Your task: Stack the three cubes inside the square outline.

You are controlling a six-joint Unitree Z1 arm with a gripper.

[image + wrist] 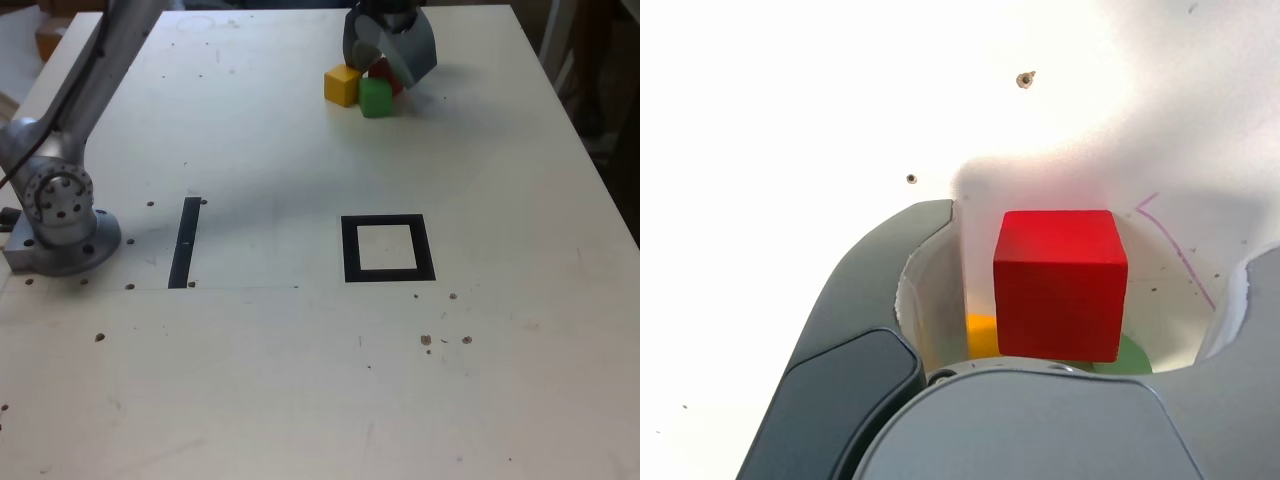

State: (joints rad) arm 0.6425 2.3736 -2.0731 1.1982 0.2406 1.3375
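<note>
At the exterior view's far side, the gripper (1106, 230) stands wide open, holding nothing, the red cube (1060, 300) between its fingers.

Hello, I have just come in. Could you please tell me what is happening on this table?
The robot arm has its end effector over the red cube, open, with the cube between its fingers. The yellow cube and the green cube sit close by. No cube is inside the square outline and nothing is stacked there.
</note>
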